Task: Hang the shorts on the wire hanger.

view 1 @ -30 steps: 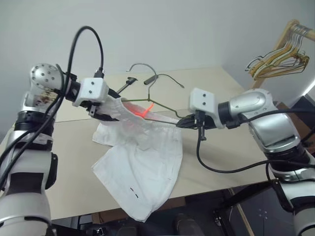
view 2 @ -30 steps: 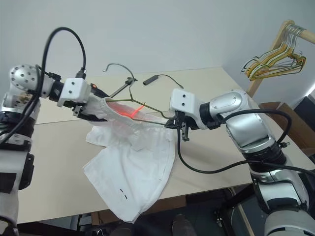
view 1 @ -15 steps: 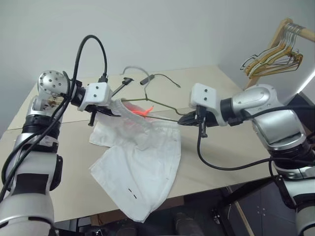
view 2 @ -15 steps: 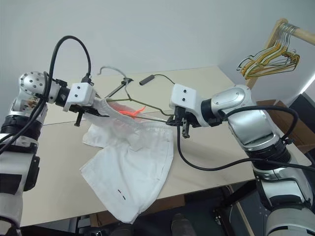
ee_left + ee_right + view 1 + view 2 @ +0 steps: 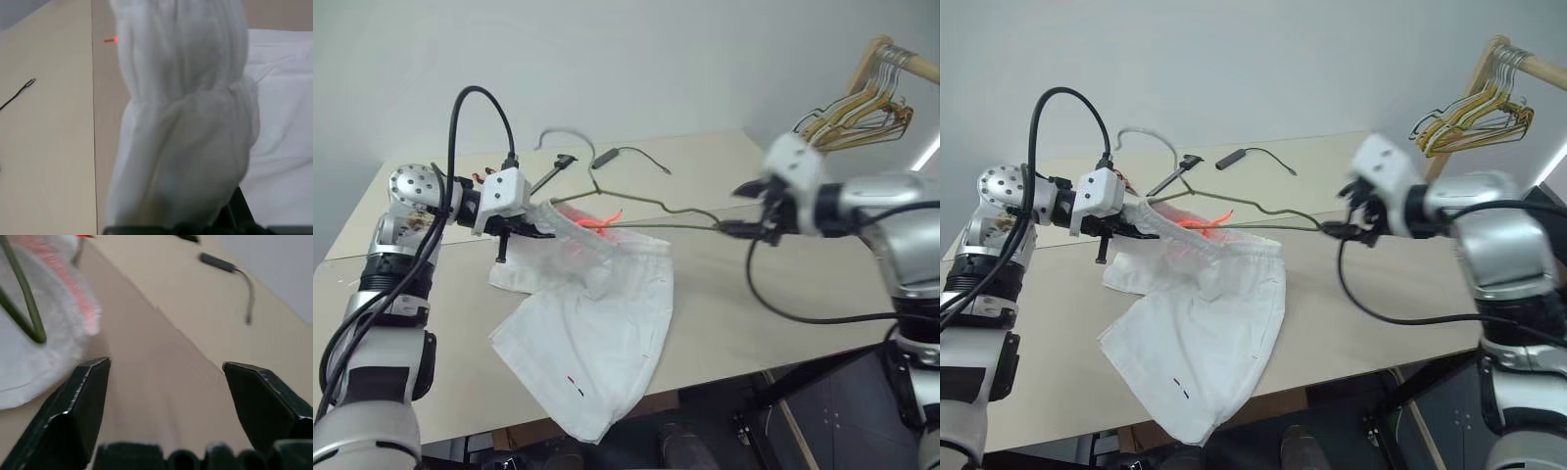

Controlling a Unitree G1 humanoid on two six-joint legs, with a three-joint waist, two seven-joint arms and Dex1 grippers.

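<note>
From my remote seat, the left gripper [image 5: 536, 231] had its fingers clamped on the shorts' [image 5: 592, 333] waistband, threaded over the wire hanger [image 5: 651, 208] above the table [image 5: 724, 323]; the right gripper [image 5: 1356, 221], fingers wide apart, empty, should grip the waistband's free right side.

No text, label, brand, number or sign can be read on anything in these views.
</note>
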